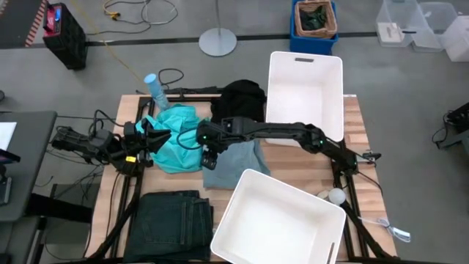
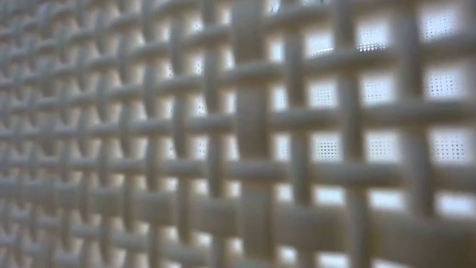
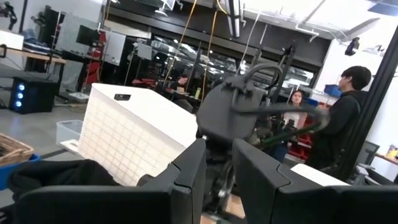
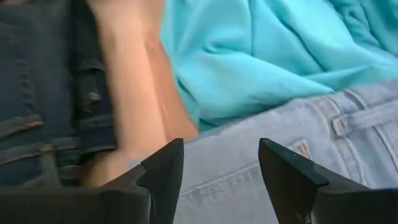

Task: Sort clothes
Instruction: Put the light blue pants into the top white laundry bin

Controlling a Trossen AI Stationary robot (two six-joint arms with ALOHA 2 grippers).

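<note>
A bright turquoise top (image 1: pixel 176 138) lies crumpled at the table's middle left. A pale blue denim piece (image 1: pixel 233 161) lies flat beside it, and a black top (image 1: pixel 242 97) lies behind them. Dark greenish-black jeans (image 1: pixel 172 218) lie at the near left. My right gripper (image 1: pixel 209 157) is open just above the denim piece's left edge (image 4: pixel 249 180), with the turquoise top (image 4: pixel 261 56) and the dark jeans (image 4: pixel 43 87) close by. My left gripper (image 1: pixel 157 135) is at the turquoise top's left side, held level and slightly open (image 3: pixel 219 180), with nothing between its fingers.
One white bin (image 1: pixel 304 92) stands at the far right of the table. Another white bin (image 1: pixel 282 220) stands at the near right, and its lattice wall (image 2: pixel 238 134) fills the low view. A pale blue bottle (image 1: pixel 155 89) stands at the far left. People stand in the room beyond the table (image 3: pixel 345 118).
</note>
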